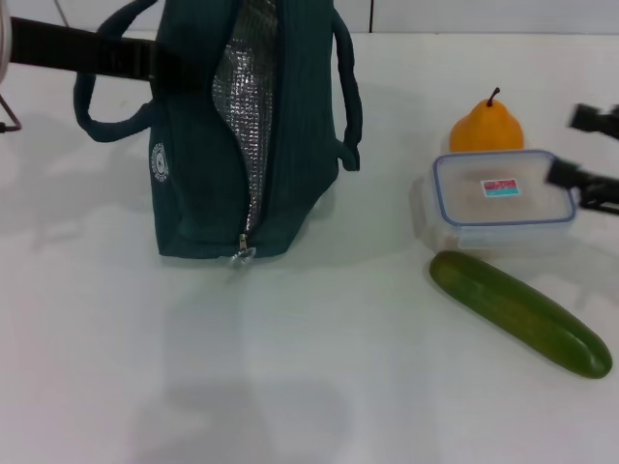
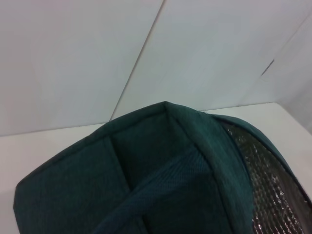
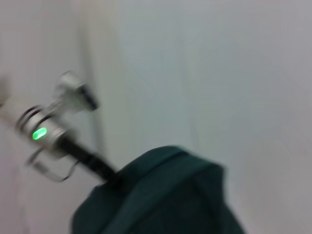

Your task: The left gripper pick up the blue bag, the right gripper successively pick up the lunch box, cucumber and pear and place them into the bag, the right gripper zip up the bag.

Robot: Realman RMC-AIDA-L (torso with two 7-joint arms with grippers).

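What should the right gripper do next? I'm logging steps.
Probably close in on the bag's right side: the right gripper is off to the right holding nothing, while the left gripper holds the bag upright and unzipped, with pear and cucumber waiting.

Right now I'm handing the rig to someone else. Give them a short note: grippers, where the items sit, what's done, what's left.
Left gripper: at the blue bag, on its upper left side; the bag stands upright, unzipped, foil lining showing. Gripping the bag.
Right gripper: at the right edge, open, beside the lunch box, holding nothing.
Pear sits behind the lunch box, cucumber in front, all on the table.
Done: bag stood up and open.
Left: load lunch box, cucumber, pear; zip up.
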